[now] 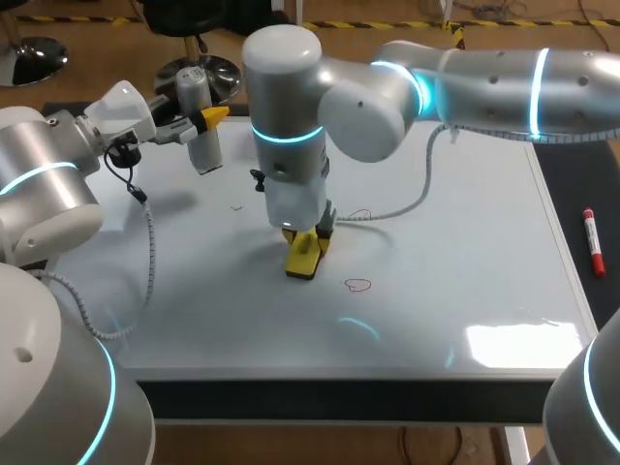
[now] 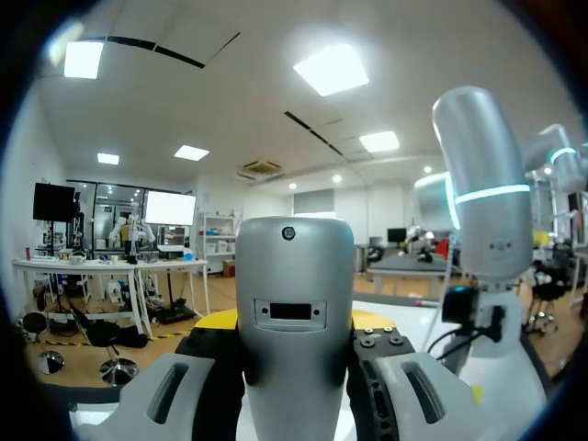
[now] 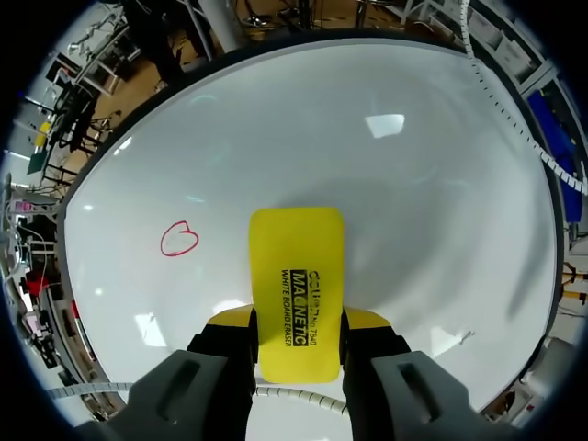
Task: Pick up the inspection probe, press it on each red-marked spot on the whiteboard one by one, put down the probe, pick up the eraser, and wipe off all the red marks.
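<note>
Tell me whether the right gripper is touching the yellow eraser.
Touching. In the right wrist view, the right gripper has its two fingers pressed against opposite sides of the eraser.

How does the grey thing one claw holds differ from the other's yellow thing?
The probe is a grey cylinder; the eraser is a flat yellow block. The left gripper holds the probe raised off the whiteboard; the right gripper holds the eraser down at it. Both are gripped.
</note>
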{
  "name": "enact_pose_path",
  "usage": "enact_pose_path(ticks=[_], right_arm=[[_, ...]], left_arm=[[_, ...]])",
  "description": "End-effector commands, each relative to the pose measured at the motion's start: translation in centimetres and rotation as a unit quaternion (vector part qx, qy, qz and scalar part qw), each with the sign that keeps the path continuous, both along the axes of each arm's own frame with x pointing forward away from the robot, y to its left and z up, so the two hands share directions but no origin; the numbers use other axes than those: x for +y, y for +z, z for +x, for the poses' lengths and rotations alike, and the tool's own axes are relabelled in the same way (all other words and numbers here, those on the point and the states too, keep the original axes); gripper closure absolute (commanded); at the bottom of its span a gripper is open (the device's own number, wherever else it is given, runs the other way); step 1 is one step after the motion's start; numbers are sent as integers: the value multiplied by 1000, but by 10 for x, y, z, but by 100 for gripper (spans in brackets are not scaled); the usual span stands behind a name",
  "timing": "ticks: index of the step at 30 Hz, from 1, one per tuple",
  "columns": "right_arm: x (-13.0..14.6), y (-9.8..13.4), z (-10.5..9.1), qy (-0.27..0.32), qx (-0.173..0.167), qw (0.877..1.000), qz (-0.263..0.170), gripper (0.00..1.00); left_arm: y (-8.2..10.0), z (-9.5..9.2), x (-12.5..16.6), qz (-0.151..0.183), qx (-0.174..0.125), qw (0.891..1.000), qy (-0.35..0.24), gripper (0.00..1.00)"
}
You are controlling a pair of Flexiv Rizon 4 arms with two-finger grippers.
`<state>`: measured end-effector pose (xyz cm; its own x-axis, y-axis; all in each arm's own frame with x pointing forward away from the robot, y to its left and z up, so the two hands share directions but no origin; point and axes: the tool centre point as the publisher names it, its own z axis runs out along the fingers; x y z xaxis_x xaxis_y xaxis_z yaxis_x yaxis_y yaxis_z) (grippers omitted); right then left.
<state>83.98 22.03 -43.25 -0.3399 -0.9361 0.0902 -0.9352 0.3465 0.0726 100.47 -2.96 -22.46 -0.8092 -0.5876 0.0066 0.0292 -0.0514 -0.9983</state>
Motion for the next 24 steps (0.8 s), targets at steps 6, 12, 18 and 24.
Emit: enact_pose_path(ticks=[6, 12, 18, 24], right_arm=[[-12, -10, 5, -5, -5, 1000, 0, 100], [-6, 40, 20, 11, -14, 1000, 15, 100], [-3, 84, 47, 28, -45, 998, 28, 100], [-5, 99, 68, 31, -64, 997, 26, 100]], left_arm=[[1, 0, -2, 0, -1, 1000, 3, 100], [1, 0, -2, 0, -1, 1000, 3, 100], [1, 0, -2, 0, -1, 1000, 3, 100], [1, 0, -2, 0, -1, 1000, 3, 100]])
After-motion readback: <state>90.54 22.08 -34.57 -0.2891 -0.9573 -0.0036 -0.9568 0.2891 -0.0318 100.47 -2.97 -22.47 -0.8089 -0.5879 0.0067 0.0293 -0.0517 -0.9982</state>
